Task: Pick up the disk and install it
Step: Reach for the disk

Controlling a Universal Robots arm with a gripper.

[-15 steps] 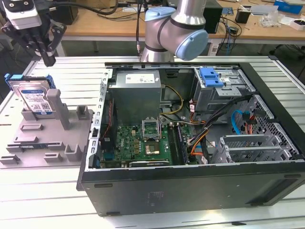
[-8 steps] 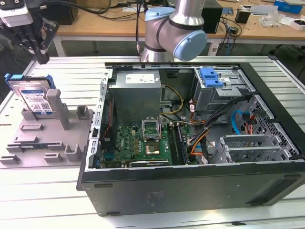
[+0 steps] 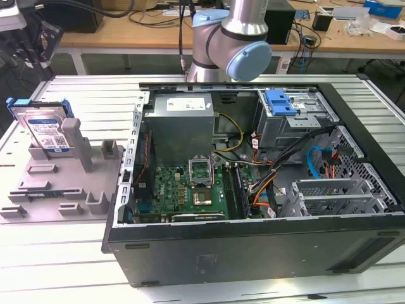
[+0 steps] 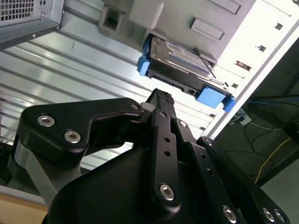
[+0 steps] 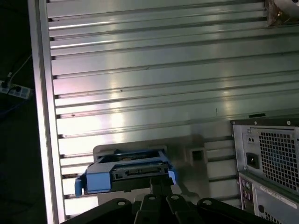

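The disk (image 3: 47, 126) is standing on edge in the grey fixture (image 3: 54, 190) at the exterior view's left, outside the computer case (image 3: 253, 250). In both wrist views the gripper (image 4: 161, 95) (image 5: 161, 184) is hovering clenched and empty. It is pointing at the disk's (image 4: 180, 58) (image 5: 126, 170) long blue-framed edge, which is lying crosswise close ahead, apparently untouched.

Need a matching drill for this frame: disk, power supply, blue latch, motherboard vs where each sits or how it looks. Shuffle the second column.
1. disk
2. power supply
3. blue latch
4. motherboard

A. green, flat on the floor of the case
B. on edge in the grey fixture, outside the case
C. on top of the metal drive cage
D. grey box with a white sticker, inside the case

Pairs: 1-B, 2-D, 3-C, 4-A.
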